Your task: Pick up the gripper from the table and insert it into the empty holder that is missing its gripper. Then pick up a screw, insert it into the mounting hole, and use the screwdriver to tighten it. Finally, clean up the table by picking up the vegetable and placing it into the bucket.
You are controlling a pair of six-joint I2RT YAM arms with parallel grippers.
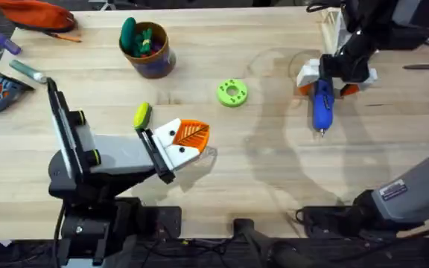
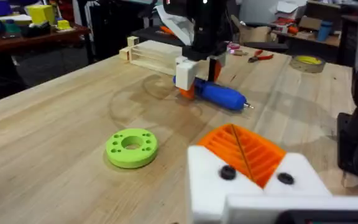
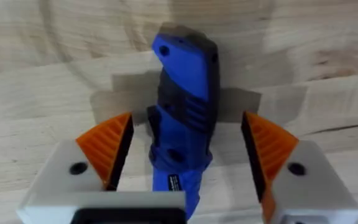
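My right gripper (image 3: 185,152) straddles the blue screwdriver (image 1: 322,104) at the table's far right, fingers spread, untouched; its length runs far-to-near, tip nearest me. Left gripper (image 1: 188,141) clenched.

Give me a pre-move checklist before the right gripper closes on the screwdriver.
1. Right gripper open, one pad on each side of the screwdriver: ok.
2. Screwdriver lying flat on the table, metal tip free: ok.
3. Left gripper well apart from the right gripper: ok.
4. Lime-green disc outside the right gripper's path: ok.
5. Vegetable still on the table beside the left arm, not in the bucket: not ok.
6. Screw seated in the mounting hole: cannot tell.
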